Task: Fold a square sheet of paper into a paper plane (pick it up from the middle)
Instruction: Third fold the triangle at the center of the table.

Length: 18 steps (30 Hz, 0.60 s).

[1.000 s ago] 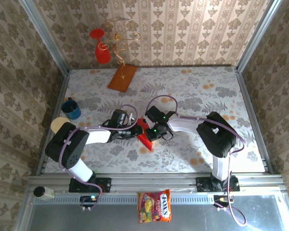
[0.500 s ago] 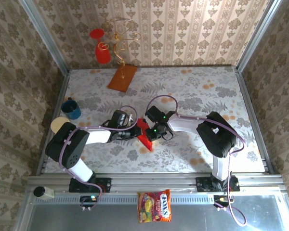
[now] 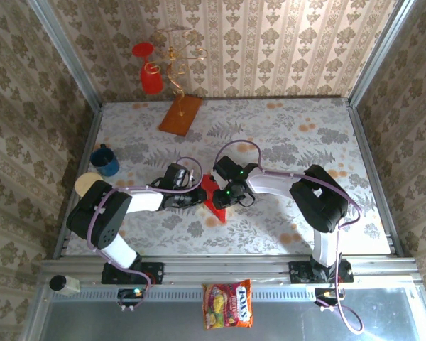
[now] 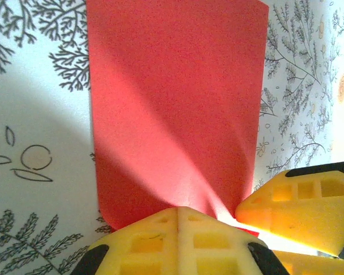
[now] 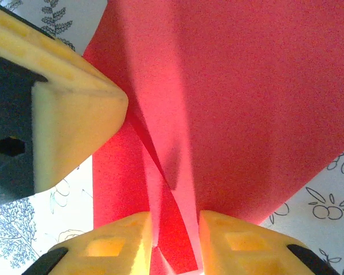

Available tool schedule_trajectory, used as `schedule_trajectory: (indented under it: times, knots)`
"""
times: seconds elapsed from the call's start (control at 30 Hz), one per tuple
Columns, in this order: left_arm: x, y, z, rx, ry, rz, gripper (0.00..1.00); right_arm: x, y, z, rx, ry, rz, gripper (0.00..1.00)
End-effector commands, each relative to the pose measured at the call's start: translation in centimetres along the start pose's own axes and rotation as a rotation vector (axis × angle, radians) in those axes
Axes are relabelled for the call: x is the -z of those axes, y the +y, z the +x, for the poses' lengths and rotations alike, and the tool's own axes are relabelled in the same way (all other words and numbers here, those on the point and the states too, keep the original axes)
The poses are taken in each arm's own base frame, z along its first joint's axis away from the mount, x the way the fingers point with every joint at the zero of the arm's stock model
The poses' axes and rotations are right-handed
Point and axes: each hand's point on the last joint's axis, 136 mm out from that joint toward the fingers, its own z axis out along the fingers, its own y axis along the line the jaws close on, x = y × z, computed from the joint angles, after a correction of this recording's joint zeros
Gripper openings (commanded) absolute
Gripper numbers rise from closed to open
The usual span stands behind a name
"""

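Square sheet of paper (image 3: 215,207), bright red and already creased, lying just below the middle of the top view on the flower-printed table (image 3: 284,135), with the tips of both arms meeting over it. From the left wrist, a tall red panel running from the top edge down to bottom centre, flat on the cloth, shadow across its left part. Left gripper (image 4: 178,213) at the bottom of that frame, yellow pads pressed together with the sheet's near edge caught between them. Right gripper (image 5: 175,238) at the bottom of its own wrist view, jaws a little apart, a raised fold of the red paper standing in the gap; cannot tell whether either pad touches that fold. In the upper left of the same view, a yellow finger of the left gripper close beside the paper's edge. Well apart from all this: orange-brown board (image 3: 180,114) and red goblet (image 3: 150,77) at upper left of the top view, blue cup (image 3: 105,160) near the left edge, candy bag (image 3: 228,304) at bottom centre.
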Motion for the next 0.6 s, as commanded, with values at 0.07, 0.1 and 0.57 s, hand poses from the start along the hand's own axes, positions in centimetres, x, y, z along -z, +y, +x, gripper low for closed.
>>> schedule_trajectory:
  times: [0.07, 0.1, 0.57]
  knots:
    - [-0.1, 1.2, 0.5, 0.009, 0.007, -0.046, 0.00, 1.5, 0.5, -0.4, -0.003, -0.002, -0.011, 0.35]
    - [-0.1, 1.3, 0.5, 0.010, 0.006, -0.048, 0.00, 1.8, 0.6, -0.5, -0.006, -0.007, -0.014, 0.37]
    - [0.5, 0.3, -0.4, 0.023, -0.030, -0.031, 0.00, 2.9, 1.0, -1.1, -0.095, -0.060, -0.120, 0.49]
